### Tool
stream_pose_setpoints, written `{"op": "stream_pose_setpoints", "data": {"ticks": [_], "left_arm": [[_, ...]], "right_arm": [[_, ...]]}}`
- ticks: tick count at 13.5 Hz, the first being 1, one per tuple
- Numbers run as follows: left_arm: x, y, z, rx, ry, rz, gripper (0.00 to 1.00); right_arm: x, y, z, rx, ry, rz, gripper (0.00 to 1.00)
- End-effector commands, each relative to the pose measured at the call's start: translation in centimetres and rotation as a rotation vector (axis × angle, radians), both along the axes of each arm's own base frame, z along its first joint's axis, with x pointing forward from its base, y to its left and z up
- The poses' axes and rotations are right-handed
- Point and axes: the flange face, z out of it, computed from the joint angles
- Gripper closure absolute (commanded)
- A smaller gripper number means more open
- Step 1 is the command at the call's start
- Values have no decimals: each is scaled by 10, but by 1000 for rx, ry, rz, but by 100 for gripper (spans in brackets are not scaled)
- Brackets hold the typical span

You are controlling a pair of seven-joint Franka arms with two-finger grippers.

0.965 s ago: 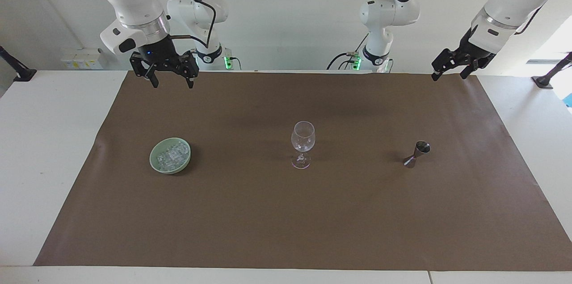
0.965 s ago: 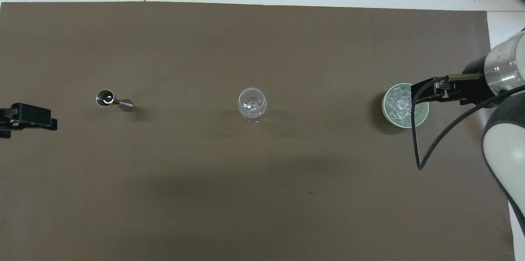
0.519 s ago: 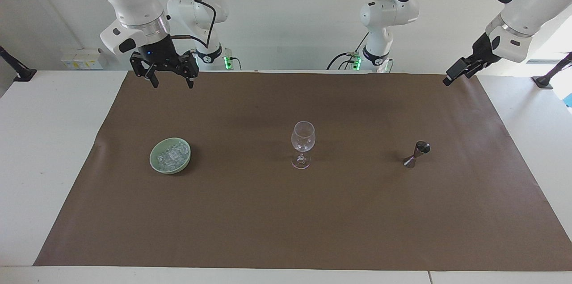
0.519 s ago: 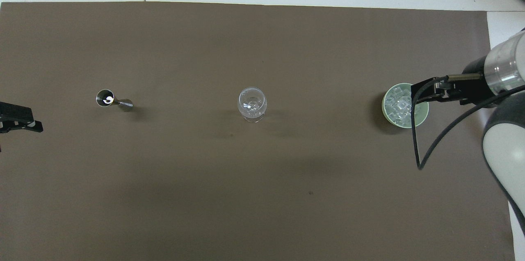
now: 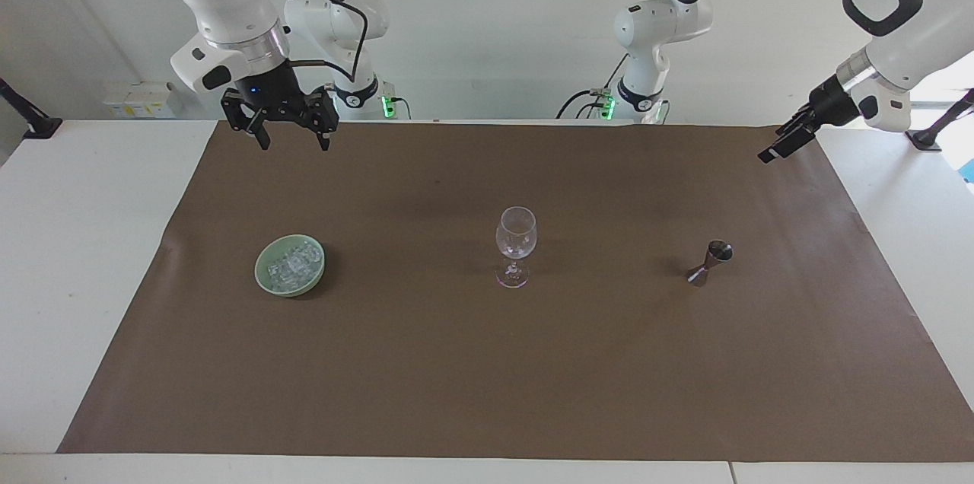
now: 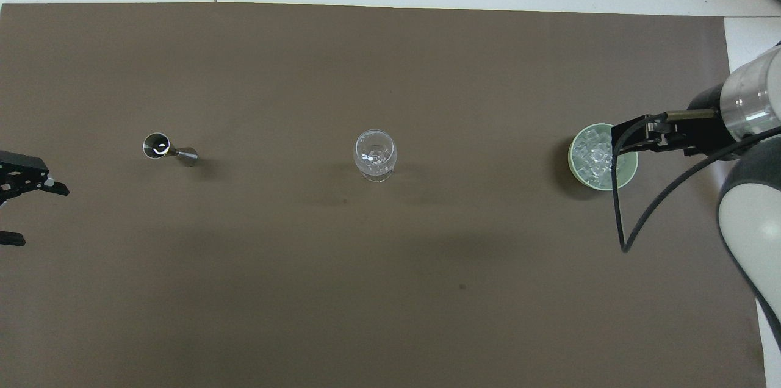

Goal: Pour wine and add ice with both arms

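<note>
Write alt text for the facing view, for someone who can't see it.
A wine glass stands mid-table between a green bowl of ice and a metal jigger. Both grippers hang open above the brown mat, right gripper at the bowl's end, left gripper at the jigger's.

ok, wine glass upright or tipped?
Upright. The wine glass stands on its foot mid-mat, stem vertical, bowl opening upward; neither gripper touches it.

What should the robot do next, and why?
Probably lower the open left gripper toward the metal jigger to grasp it. The wine glass looks empty, the ice sits in its green bowl, and the open right gripper holds nothing.
</note>
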Motion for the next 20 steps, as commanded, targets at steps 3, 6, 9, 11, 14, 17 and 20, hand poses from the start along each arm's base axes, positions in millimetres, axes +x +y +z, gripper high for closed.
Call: {"op": "stream_pose_setpoints", "data": {"ticks": [3, 6, 9, 11, 14, 17, 20], "left_arm": [[8, 26, -41, -87, 86, 323, 0], [4, 34, -67, -210, 116, 427, 0], [0, 37, -95, -312, 131, 578, 0], [0, 39, -104, -338, 146, 671, 0], [-1, 56, -120, -377, 170, 784, 0], [4, 68, -150, -470, 217, 884, 0], [3, 71, -180, -544, 241, 987, 0]], "right_arm": [[-7, -2, 1, 19, 1, 15, 0], [-7, -1, 1, 19, 1, 16, 0], [-7, -2, 1, 19, 2, 15, 0], [-7, -2, 1, 19, 2, 15, 0], [-7, -2, 1, 19, 2, 15, 0], [-7, -2, 1, 19, 2, 15, 0], [-7, -2, 2, 19, -1, 15, 0]]}}
